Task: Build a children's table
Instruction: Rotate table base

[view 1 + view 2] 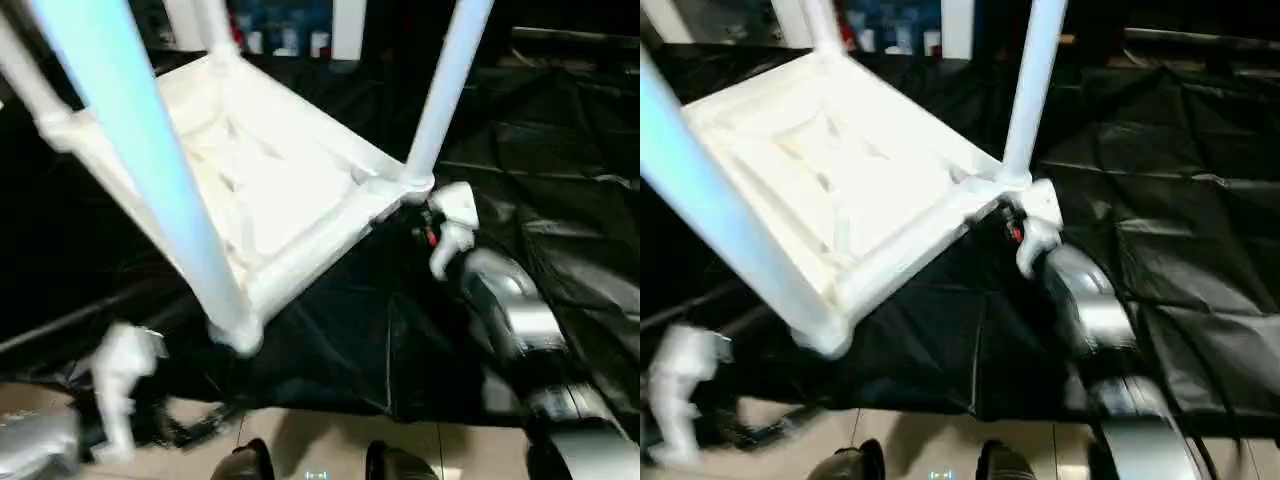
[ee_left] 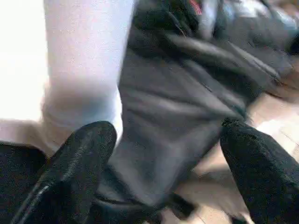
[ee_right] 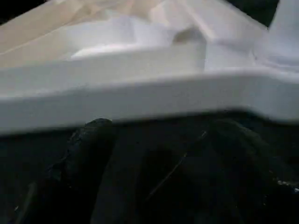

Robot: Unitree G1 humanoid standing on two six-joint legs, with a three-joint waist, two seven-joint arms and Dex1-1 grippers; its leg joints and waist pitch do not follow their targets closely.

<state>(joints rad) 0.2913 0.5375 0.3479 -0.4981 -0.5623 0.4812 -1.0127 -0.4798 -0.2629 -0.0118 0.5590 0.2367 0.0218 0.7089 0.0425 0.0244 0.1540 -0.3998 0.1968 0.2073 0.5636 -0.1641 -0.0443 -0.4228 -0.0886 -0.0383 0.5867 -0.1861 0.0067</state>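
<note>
The children's table (image 1: 270, 190) lies upside down and tilted on a black sheet, its ribbed underside facing me. White legs (image 1: 445, 90) stand in its corner sockets, and the near one (image 1: 150, 170) crosses the picture on the left. My right gripper (image 1: 424, 222) is at the table's right corner, just below the rim (image 3: 140, 93), with its black fingers (image 3: 88, 154) apart and nothing between them. My left gripper (image 2: 163, 140) hangs low at the left, beside the base of the near leg (image 2: 84, 60). Its jaws stand wide open, holding nothing.
A crinkled black sheet (image 1: 540, 150) covers the worktop under and around the table. Bare tiled floor (image 1: 320, 440) shows at the near edge, with my two dark feet (image 1: 250, 465) on it. Shelving with coloured items stands far behind.
</note>
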